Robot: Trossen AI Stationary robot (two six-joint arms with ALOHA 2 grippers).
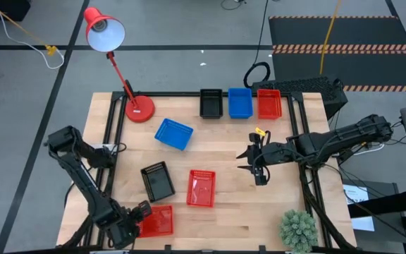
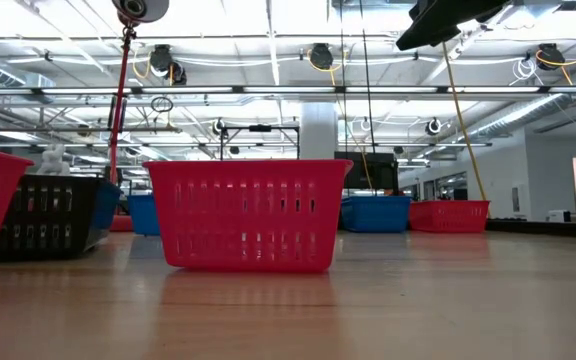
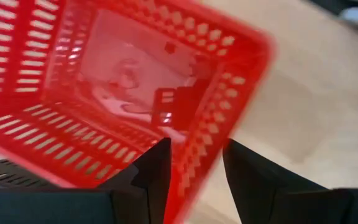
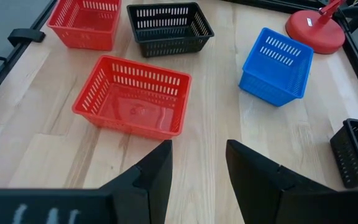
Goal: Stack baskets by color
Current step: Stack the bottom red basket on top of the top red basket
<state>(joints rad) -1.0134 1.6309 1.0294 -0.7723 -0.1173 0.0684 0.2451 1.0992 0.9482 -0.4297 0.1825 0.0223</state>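
Note:
My left gripper (image 1: 141,213) (image 3: 194,146) is open and points down at the near-left red basket (image 1: 158,220) (image 3: 104,93). One finger is over the basket's inside and the other over the table outside its left wall (image 3: 191,174). I see no touch. Another red basket (image 1: 201,188) (image 4: 132,96) and a black basket (image 1: 158,181) stand mid-table, with a blue basket (image 1: 173,133) (image 4: 275,65) beyond them. A black basket (image 1: 211,103), a blue basket (image 1: 240,103) and a red basket (image 1: 269,104) stand in a row at the far edge. My right gripper (image 1: 256,166) (image 4: 197,155) hovers open and holds nothing.
The red desk lamp's round base (image 1: 139,109) stands at the far left, and its head reaches beyond the table. A green plant (image 1: 298,229) sits at the near right corner. Bare wood lies under and in front of my right gripper.

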